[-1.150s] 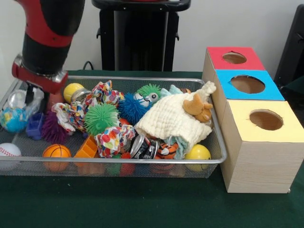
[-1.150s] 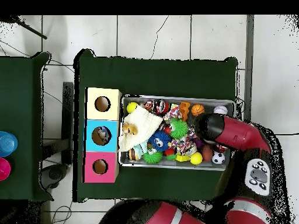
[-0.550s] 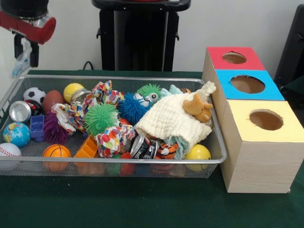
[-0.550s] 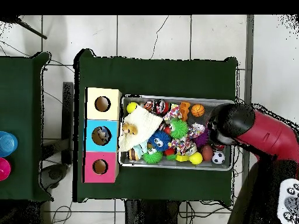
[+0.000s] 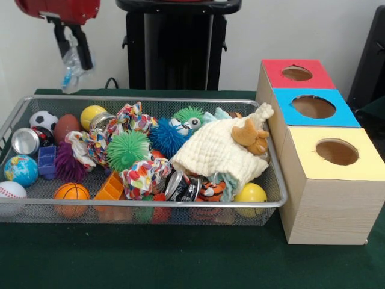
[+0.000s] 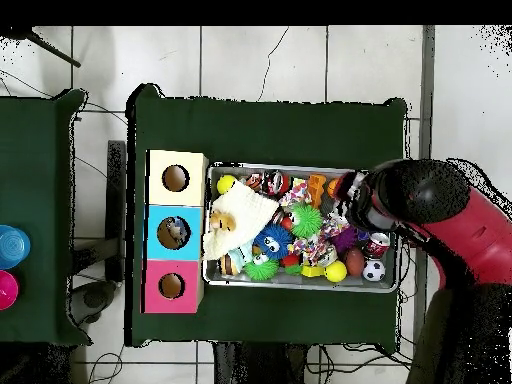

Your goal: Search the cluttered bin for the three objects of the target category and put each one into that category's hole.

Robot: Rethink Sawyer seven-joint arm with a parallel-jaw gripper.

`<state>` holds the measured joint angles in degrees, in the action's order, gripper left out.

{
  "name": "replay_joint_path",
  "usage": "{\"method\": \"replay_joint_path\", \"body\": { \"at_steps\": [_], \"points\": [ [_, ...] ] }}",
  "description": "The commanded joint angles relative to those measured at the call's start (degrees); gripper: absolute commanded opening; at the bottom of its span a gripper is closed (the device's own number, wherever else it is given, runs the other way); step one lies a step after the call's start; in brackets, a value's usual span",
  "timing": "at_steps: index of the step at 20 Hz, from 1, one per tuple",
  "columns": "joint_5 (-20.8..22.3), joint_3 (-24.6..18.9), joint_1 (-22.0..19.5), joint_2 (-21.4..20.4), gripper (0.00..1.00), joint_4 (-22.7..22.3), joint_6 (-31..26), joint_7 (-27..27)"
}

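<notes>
— What is the end effector [image 5: 73, 43] holding?
— A crumpled clear plastic bag [image 5: 70, 69] with a bit of blue, clamped between its black fingers [image 5: 85, 53].
— Where is it?
— Upper left of the front frame, hanging above the bin's [image 5: 150, 205] far left rim, clear of the toys.
— And the boxes?
— Red [image 5: 296, 73], blue [image 5: 314, 107] and yellow [image 5: 337, 152] holes sit at the right on the desk [image 5: 180, 259].

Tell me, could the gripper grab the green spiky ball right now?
Probably not yet: the gripper is already shut on a clear bag. The green spiky ball itself lies uncovered on top of the pile.
</notes>
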<state>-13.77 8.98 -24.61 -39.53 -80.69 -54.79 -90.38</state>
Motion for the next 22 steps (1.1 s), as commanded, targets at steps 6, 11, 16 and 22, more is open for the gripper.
{"method": "replay_joint_path", "body": {
  "at_steps": [6,11,16,22],
  "points": [
    [-11.75,-9.16,1.6,-3.62,0.0,-16.94,2.09,-7.87],
    [-13.88,-8.81,4.41,-5.47,0.0,-20.97,5.71,-9.19],
    [-15.04,-8.8,7.03,-6.67,0.0,-24.68,9.24,-9.31],
    [-16.25,-8.67,10.94,-6.9,0.0,-29.77,17.41,-11.07]
  ]
}}
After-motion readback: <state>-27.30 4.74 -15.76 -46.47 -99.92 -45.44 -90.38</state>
